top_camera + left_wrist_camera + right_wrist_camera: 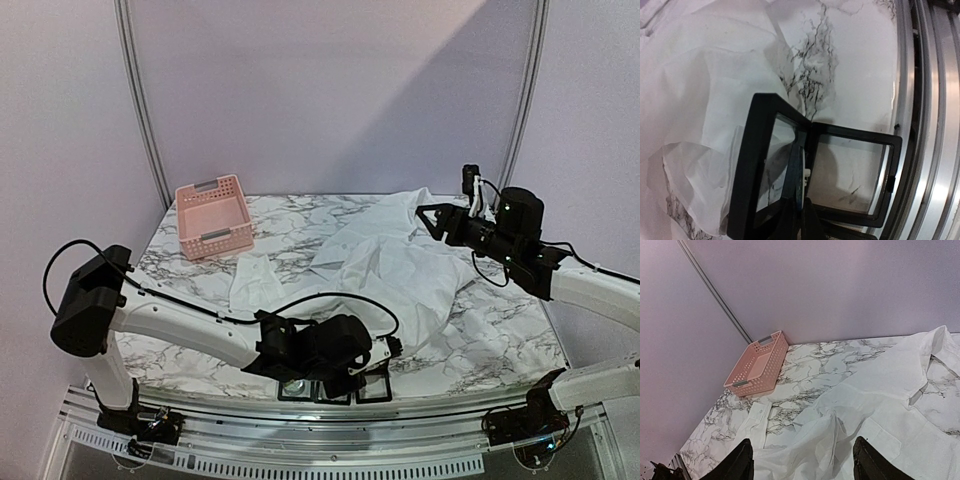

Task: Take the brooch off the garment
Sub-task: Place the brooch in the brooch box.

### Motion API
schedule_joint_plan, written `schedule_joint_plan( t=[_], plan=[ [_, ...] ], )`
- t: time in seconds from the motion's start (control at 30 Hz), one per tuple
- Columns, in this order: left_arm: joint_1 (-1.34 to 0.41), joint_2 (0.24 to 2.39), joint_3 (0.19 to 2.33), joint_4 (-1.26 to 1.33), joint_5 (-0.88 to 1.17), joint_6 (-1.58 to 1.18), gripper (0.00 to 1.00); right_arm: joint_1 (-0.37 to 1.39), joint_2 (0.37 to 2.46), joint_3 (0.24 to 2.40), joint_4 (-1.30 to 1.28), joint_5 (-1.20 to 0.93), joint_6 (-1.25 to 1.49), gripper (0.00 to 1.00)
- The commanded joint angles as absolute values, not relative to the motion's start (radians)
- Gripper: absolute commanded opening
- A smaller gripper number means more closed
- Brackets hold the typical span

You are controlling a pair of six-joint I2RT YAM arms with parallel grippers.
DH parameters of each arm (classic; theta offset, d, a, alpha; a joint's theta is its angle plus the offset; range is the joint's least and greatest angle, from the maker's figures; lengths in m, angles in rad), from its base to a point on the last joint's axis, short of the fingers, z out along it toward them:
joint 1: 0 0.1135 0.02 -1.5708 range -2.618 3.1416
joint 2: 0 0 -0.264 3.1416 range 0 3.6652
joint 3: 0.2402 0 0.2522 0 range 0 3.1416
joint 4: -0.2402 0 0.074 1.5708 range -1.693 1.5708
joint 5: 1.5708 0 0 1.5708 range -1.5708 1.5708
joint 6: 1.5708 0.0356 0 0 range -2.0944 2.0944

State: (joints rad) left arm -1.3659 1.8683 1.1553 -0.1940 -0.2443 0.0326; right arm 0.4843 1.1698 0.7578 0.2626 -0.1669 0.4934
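The white garment (pixel 400 270) lies crumpled over the right and middle of the marble table (pixel 310 215); it also fills the left wrist view (pixel 700 100) and the right wrist view (pixel 890 405). The brooch shows in the left wrist view. My left gripper (pixel 338 376) is low at the table's front edge, and its fingers (pixel 790 222) are shut on the brooch, at an open black windowed case (pixel 855 139). Above the garment's far right part hangs my right gripper (pixel 428 215) (pixel 802 465), open and holding nothing.
A pink perforated basket (pixel 213 215) (pixel 757 365) stands at the back left corner. The black case (pixel 372 388) sits right by the metal rail (pixel 935 125) along the front edge. A sleeve cuff (pixel 255 280) lies left of centre.
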Motion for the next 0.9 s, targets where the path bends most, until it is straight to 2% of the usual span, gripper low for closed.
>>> schedule_joint_plan(
  t=[0.0,0.5,0.87],
  plan=[
    [-1.363,1.847,1.145,-0.169,-0.209,0.073,0.0,0.473,1.157,0.741,0.279,-0.171,0.5,0.66],
    [-1.382,1.872,1.167,-0.205,-0.235,0.099,0.01,0.472,1.144,0.732,0.281,-0.174,0.507,0.66],
    [-1.39,1.89,1.187,-0.219,-0.227,0.1,0.08,0.472,1.14,0.728,0.281,-0.173,0.511,0.66]
  ],
)
